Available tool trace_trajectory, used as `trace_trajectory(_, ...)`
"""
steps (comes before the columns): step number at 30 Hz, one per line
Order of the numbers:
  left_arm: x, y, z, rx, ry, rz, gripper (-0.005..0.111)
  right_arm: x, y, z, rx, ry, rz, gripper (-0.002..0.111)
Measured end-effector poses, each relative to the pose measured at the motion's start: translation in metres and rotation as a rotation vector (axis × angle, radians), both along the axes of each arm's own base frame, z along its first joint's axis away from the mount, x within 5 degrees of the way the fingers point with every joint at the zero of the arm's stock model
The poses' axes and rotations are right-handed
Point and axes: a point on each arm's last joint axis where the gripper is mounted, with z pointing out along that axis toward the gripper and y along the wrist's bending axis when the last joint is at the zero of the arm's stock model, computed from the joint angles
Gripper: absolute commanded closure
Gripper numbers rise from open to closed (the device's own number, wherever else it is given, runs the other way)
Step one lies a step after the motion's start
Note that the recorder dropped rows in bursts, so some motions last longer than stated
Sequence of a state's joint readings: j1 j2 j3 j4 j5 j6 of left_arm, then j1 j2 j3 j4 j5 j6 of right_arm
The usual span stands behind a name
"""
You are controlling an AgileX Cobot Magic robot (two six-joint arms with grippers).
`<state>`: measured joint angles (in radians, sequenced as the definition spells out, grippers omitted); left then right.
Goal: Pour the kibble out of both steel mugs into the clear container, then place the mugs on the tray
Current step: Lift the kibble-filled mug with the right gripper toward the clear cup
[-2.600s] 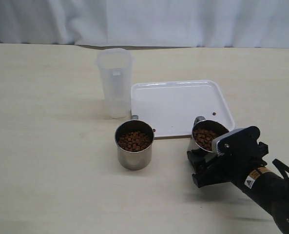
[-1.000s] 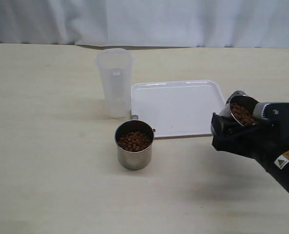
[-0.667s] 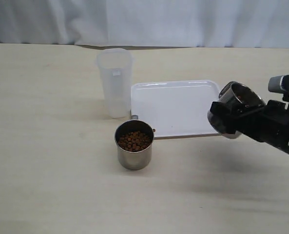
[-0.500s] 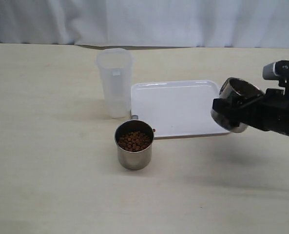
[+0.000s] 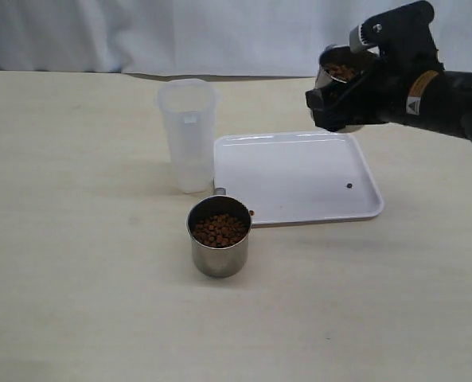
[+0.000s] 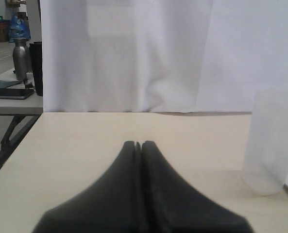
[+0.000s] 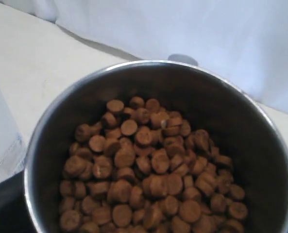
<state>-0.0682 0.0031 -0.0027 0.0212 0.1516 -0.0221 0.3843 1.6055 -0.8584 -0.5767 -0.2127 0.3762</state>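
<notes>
Exterior overlooks table (image 5: 76,278); left wrist low, shares clear container (image 5: 187,135); right close-up.

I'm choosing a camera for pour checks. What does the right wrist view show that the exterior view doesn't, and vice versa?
Only the right wrist view: inside the held steel mug, kibble pellet by pellet. Only the exterior view: the right gripper holding it aloft, the tray, the second steel mug. Both: that mug, kibble, the table.
</notes>
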Motion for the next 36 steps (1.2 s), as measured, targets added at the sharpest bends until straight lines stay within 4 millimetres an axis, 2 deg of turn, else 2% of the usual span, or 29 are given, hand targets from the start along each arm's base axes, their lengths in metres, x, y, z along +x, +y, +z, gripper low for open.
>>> trace_trajectory(5,0.0,0.0,0.0,0.0,0.0,0.0,0.107,0.008,0.023,0.014,-0.005,-0.07,0.071,0.103)
trace_trajectory(11,0.0,0.0,0.0,0.0,0.0,0.0,0.107,0.01,0.072,0.032,-0.051,-0.135,0.183,0.103)
trace_trajectory(18,0.0,0.0,0.0,0.0,0.0,0.0,0.107,0.021,0.109,0.039,-0.133,-0.154,0.232,0.103)
trace_trajectory(21,0.0,0.0,0.0,0.0,0.0,0.0,0.107,0.028,0.117,0.037,-0.158,-0.15,0.233,0.103)
trace_trajectory(27,0.0,0.0,0.0,0.0,0.0,0.0,0.107,0.036,0.121,0.034,-0.223,-0.168,0.248,0.103)
trace_trajectory(32,0.0,0.0,0.0,0.0,0.0,0.0,0.107,0.036,0.122,0.033,-0.25,-0.181,0.264,0.103)
trace_trajectory(36,0.0,0.0,0.0,0.0,0.0,0.0,0.107,0.028,0.131,0.032,-0.326,-0.219,0.329,0.103)
